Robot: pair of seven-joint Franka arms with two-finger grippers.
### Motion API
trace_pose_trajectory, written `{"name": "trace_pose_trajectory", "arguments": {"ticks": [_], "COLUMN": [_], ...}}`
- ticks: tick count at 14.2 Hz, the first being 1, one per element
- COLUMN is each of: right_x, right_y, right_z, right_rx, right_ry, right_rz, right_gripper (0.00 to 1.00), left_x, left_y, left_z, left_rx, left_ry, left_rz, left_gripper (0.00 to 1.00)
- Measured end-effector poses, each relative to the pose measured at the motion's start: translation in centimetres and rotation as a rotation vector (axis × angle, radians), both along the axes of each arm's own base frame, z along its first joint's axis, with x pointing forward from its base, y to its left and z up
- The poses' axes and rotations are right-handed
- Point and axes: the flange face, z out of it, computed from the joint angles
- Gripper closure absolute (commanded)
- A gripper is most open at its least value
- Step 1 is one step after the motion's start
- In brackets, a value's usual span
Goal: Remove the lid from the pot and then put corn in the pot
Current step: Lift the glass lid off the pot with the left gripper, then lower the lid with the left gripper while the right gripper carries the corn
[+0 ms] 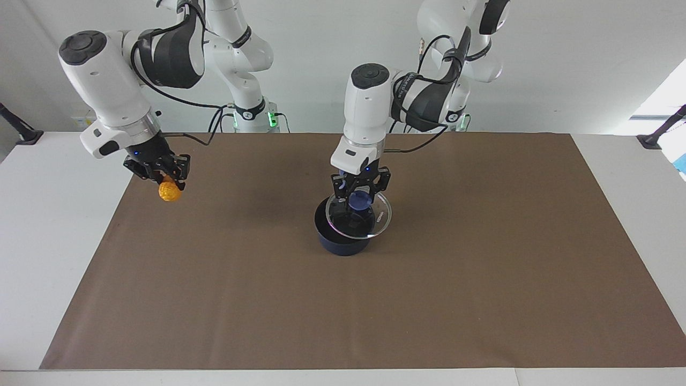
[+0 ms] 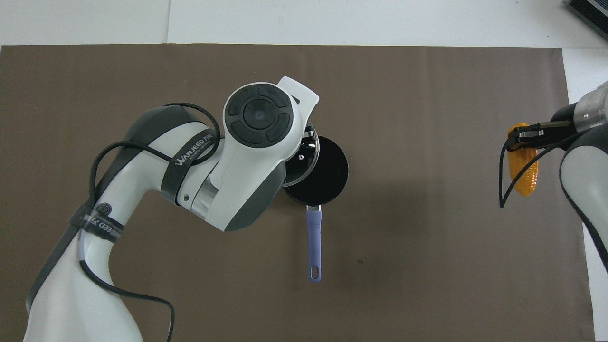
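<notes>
The pot (image 1: 343, 244) stands mid-mat, its black inside showing in the overhead view (image 2: 323, 173), and its long blue handle (image 2: 313, 242) points toward the robots. My left gripper (image 1: 360, 194) is shut on the blue knob (image 1: 360, 202) of the glass lid (image 1: 381, 215). It holds the lid tilted just above the pot's rim, shifted toward the left arm's end. In the overhead view only an edge of the lid (image 2: 306, 159) shows under the left arm. My right gripper (image 1: 165, 179) is shut on the corn (image 1: 170, 193), in the air over the mat's edge at the right arm's end. The corn also shows in the overhead view (image 2: 522, 171).
A brown mat (image 1: 482, 295) covers most of the white table (image 1: 43, 241). Black clamp stands sit at the table's corners nearest the robots (image 1: 21, 134). A dark object lies at the table's corner farthest from the robots, at the right arm's end (image 2: 589, 14).
</notes>
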Motion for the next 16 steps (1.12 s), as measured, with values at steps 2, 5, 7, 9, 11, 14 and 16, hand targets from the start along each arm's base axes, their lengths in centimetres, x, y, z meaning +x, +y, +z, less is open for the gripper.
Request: {"name": "trace_pose_trajectory", "arguments": {"ticks": [2, 5, 7, 9, 11, 14, 16], "right_x": [0.0, -0.2, -0.4, 0.3, 1.6, 3.4, 3.8], "right_y": [3.3, 10.0, 14.4, 19.1, 23.2, 27.6, 29.7], "right_z": [0.4, 1.9, 1.6, 0.9, -0.2, -3.0, -5.5], "right_rx": [0.003, 0.014, 0.018, 0.022, 0.027, 0.049, 0.064], "right_ry": [-0.007, -0.038, -0.036, -0.035, -0.04, -0.058, -0.054], "right_rz": [-0.005, -0.025, 0.0, 0.051, 0.104, 0.159, 0.186], "right_gripper": [1.0, 1.0, 1.0, 1.0, 1.0, 1.0, 1.0], "left_x": [1.7, 3.6, 4.5, 5.3, 5.6, 5.1, 4.6], "left_y": [3.7, 9.1, 12.0, 15.8, 19.8, 24.8, 26.9], "left_z": [1.1, 2.4, 2.8, 3.6, 4.9, 6.7, 7.4], "left_rx": [0.014, 0.032, 0.036, 0.036, 0.022, 0.02, 0.024], "left_ry": [0.001, 0.011, 0.026, 0.045, 0.066, 0.1, 0.128], "left_rz": [-0.033, -0.065, -0.094, -0.127, -0.16, -0.221, -0.263], "left_gripper": [1.0, 1.0, 1.0, 1.0, 1.0, 1.0, 1.0]}}
